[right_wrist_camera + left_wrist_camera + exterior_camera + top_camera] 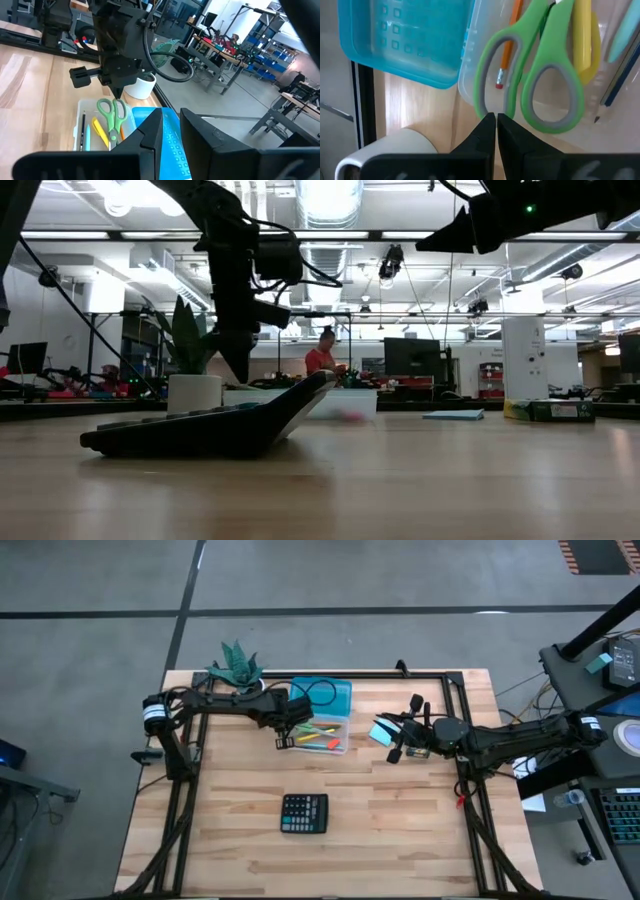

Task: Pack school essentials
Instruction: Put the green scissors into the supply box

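A clear box (345, 727) sits at the table's far middle, its blue lid (330, 692) open on the far side. Green-handled scissors (540, 40) lie in the box beside a yellow marker (582, 35), an orange pencil (512, 20) and pens. My left gripper (496, 117) is shut and slants down over the box's left end, its tips right at the scissors' handle loops. My right gripper (171, 117) hangs level in the air to the right of the box, its fingers a narrow gap apart and holding nothing. Below its tips, a light-blue note pad (452, 416) lies flat on the table. My left gripper's shut fingertips stand against the scissors' handle loops (481, 80) at the box's left end, coming from above at a slant. I cannot tell whether they touch the handles or the box wall.
A potted plant (237, 665) in a white pot (195, 392) stands just left of the box, close to my left arm. A black calculator (304, 812) lies near the table's middle front. A green and yellow box (550, 410) lies at the right. People and benches show beyond the table.
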You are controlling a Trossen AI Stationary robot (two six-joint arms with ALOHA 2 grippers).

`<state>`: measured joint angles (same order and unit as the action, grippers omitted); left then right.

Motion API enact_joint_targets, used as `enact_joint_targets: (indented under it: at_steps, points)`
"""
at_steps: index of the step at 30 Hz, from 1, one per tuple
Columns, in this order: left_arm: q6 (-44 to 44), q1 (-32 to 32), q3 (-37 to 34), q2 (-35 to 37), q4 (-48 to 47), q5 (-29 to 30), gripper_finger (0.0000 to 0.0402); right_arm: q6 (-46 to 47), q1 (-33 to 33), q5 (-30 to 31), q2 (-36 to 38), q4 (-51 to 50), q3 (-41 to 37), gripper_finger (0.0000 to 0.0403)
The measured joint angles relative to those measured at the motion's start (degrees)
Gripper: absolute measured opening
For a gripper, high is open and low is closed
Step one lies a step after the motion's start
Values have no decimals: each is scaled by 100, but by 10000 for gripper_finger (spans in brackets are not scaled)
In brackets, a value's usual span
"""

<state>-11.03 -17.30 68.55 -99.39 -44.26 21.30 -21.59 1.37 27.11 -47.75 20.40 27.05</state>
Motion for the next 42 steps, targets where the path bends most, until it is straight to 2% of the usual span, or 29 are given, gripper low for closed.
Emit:
enact_joint_targets:
  at_steps: [13, 22, 42]
  points:
    - [-195, -156, -1, 118, -268, 25, 1, -1, -3, 2, -2, -11, 0, 57]
    - [-175, -250, -129, 118, 84, -1, 1, 1, -7, 2, -2, -9, 0, 57]
    - [-125, -262, -164, 118, 135, -2, 1, -4, -7, 2, -2, -9, -2, 57]
